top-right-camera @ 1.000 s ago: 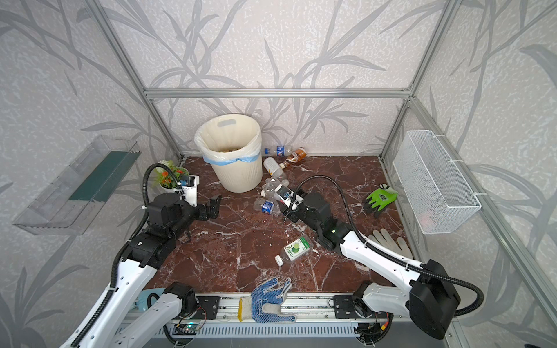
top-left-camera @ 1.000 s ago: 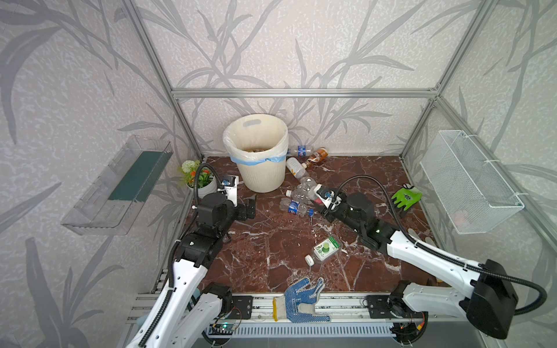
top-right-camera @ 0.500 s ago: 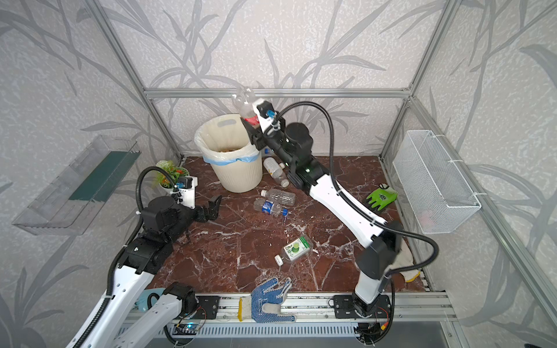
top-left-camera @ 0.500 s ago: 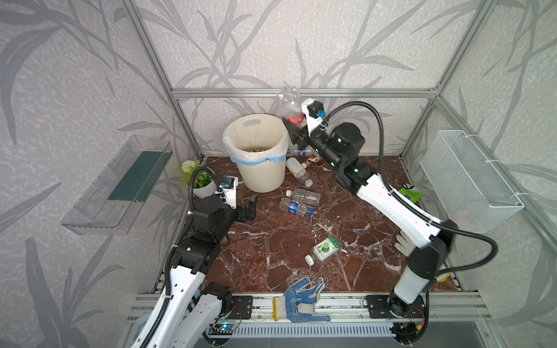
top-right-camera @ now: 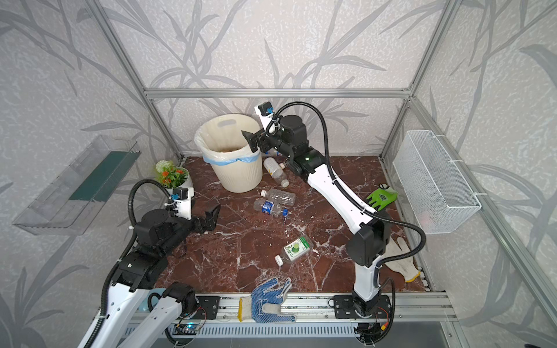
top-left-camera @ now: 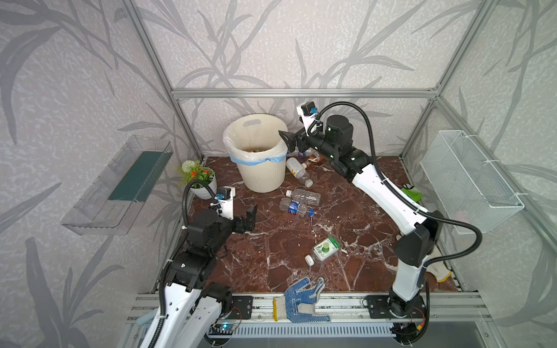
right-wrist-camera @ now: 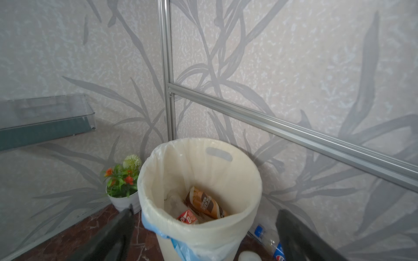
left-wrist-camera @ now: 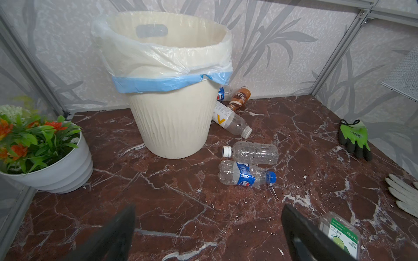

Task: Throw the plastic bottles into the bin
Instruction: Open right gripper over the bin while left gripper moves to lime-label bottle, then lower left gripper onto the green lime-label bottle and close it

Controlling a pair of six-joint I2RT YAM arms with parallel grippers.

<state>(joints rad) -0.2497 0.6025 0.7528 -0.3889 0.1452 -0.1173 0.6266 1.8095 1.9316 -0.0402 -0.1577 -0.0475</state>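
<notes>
Marble surface (top-left-camera: 271, 241): bin (top-left-camera: 262, 177) at 11 o'clock. Right fingers (right-wrist-camera: 108, 237) spread, empty, raised at 3 o'clock of bin. Left fingers (left-wrist-camera: 113, 235) spread, empty. Plastic bottles (top-left-camera: 303, 197) lie at its 4 o'clock.

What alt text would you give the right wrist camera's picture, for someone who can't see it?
Looking down into a cream bin lined with a clear bag, where a brown-labelled bottle and a red-labelled bottle lie. The right gripper hangs open by its rim, holding nothing; a flower pot stands beside the bin.
</notes>
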